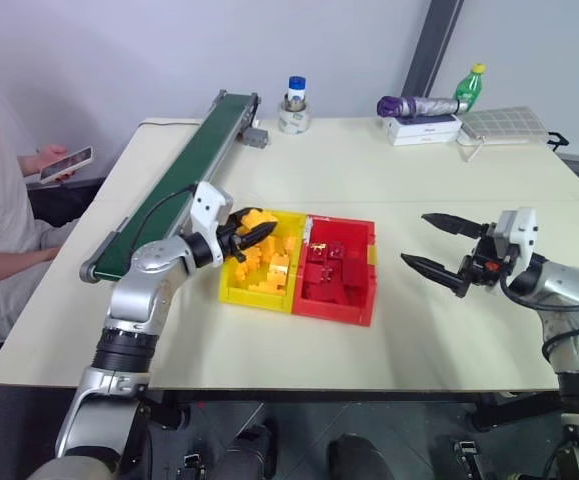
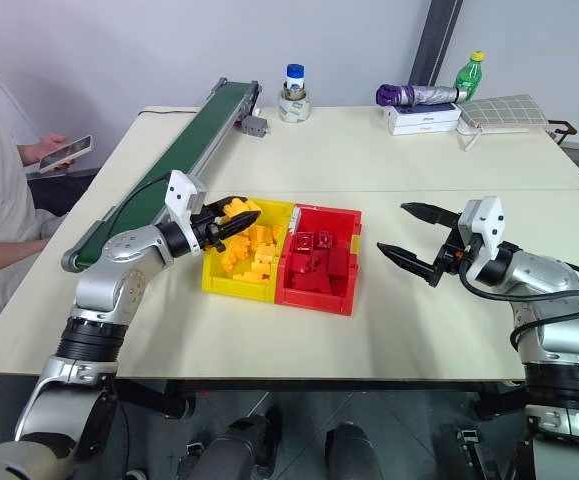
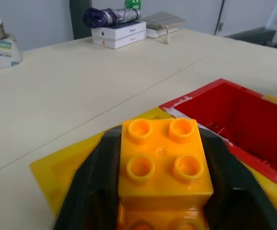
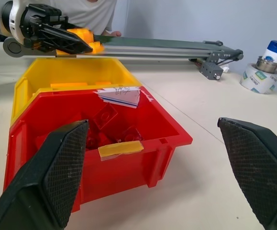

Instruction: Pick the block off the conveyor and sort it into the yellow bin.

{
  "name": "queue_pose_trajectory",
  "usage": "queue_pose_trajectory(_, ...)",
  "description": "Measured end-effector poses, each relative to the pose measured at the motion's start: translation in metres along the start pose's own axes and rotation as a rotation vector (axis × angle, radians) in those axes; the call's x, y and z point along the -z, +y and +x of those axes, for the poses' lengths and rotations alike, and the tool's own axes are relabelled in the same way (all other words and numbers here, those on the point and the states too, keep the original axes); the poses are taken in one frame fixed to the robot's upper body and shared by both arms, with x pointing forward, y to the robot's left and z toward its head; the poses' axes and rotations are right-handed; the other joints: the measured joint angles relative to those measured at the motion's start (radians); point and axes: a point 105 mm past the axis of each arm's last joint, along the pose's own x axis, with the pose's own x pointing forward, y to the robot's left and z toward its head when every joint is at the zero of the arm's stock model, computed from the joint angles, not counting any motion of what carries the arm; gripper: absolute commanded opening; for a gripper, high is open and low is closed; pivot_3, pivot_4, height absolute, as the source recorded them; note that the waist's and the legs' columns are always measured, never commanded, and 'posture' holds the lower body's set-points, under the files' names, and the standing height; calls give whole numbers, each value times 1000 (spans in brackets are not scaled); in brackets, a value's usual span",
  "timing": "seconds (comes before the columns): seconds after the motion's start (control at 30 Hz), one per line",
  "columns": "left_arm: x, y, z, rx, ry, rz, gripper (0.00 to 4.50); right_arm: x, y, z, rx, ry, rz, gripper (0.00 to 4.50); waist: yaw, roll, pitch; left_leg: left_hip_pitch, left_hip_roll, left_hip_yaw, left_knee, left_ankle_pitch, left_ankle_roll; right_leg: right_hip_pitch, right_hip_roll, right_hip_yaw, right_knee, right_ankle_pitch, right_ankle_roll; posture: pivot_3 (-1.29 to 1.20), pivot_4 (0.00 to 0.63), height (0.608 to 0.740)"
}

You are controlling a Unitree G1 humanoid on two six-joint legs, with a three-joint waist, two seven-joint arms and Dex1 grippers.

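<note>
Conveyor [image 1: 174, 185] runs just beside yellow bin [image 1: 231, 288], on side away from red bin [image 1: 341, 298]. Left gripper [image 1: 252, 233] poised over yellow bin's near-conveyor edge, block [image 3: 163, 160] between its fingers, studs up. Right gripper [image 1: 437, 246] well beyond red bin, jaws spread wide, empty. Best practice: carry block further over bin's middle before letting go, so it lands on yellow bricks [image 1: 271, 268], not rim.

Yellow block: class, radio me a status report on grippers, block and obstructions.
Left gripper holds the block over the yellow bin. Right gripper open, idle beside the red bin. Nothing in the way.
</note>
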Motion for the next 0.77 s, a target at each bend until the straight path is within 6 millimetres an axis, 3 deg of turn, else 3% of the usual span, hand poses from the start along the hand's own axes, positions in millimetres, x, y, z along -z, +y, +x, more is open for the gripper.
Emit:
queue_pose_trajectory(0.03,-1,0,0,0,-11,-3,4227,1,0,-1,3,2,3,4500,0,0,0,0,0,0,0,0,0,0,0,0,0,0,0,0,150,740)
queue_pose_trajectory(0.07,-1,0,-1,0,-16,-6,4462,1,0,-1,5,3,4,4500,0,0,0,0,0,0,1,0,0,0,0,0,0,0,0,0,150,740)
queue_pose_trajectory(0.23,-2,1,-13,12,-23,12,4462,1,0,-1,6,2,1,4500,-3,0,0,0,0,0,1,0,0,0,0,0,0,0,0,0,150,740)
queue_pose_trajectory(0.57,-43,38,-102,-120,25,97,4462,-3,-1,1,-4,-8,-17,4500,0,1,0,0,0,-1,-1,-2,-2,-2,0,1,0,-1,-2,0,150,740)
queue_pose_trajectory(0.77,-17,46,-138,-198,114,50,4462,-2,-2,0,-1,-10,-17,4500,1,1,0,1,0,-1,-2,-2,-2,-5,0,1,-1,-2,-4,0,150,740)
